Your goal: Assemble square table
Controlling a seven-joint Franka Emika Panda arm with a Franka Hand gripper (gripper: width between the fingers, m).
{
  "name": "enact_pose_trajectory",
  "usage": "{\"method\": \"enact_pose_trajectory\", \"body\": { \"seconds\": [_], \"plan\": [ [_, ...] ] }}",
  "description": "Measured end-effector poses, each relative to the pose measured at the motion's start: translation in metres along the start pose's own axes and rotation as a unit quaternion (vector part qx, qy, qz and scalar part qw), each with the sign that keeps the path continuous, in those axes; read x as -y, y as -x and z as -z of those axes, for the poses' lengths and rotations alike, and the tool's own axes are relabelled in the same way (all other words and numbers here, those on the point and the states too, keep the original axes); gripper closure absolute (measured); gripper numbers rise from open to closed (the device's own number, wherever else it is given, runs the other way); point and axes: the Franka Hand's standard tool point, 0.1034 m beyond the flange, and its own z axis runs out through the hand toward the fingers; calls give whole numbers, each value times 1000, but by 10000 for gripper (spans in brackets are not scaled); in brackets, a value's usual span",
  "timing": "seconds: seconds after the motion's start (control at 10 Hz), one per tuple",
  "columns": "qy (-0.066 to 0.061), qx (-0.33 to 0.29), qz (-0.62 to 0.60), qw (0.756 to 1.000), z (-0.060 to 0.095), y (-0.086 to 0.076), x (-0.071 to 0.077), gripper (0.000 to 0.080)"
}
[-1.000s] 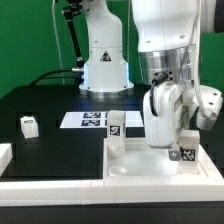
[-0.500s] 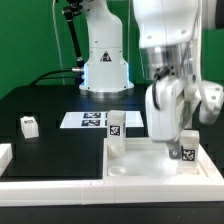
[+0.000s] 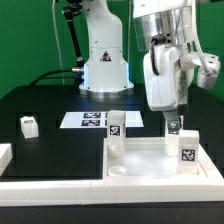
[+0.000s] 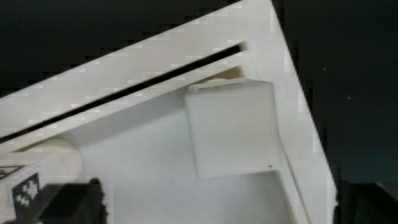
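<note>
My hand (image 3: pixel 172 118) hangs above the tabletop (image 3: pixel 150 160) on the counter (image 3: pixel 50 110) — grip open wide. Legs (image 3: pixel 185 155) look light, stiff, slick plastic — pinch flat sides.

I am in a robot lab, not a home. My counter (image 3: pixel 45 105) is flat and black, and behind it hangs a plain green wall (image 3: pixel 25 40). My big white robot base (image 3: pixel 104 55) stands at the back of the counter. It has a triangle warning sign on it, and black cables (image 3: pixel 70 45) run down beside it. In front of the base lies the marker board (image 3: pixel 92 120), a thin white strip with black square codes. Small white blocks near the marker board wear the same kind of black and white code. White rails (image 3: pixel 60 185) edge the front of the counter, far from the base.
</note>
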Motion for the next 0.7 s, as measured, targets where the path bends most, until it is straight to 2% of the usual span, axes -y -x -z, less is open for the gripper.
{"method": "enact_pose_trajectory", "body": {
  "seconds": [0.2,0.3,0.4,0.5,0.7],
  "plan": [
    [0,0,5,1000,0,-2,0,151],
    [-8,2,49,999,2,-14,1,151],
    [-19,2,68,998,11,-30,-4,151],
    [-23,2,86,996,22,-45,-15,151],
    [-21,3,120,993,39,-76,-30,151]
  ]
}}
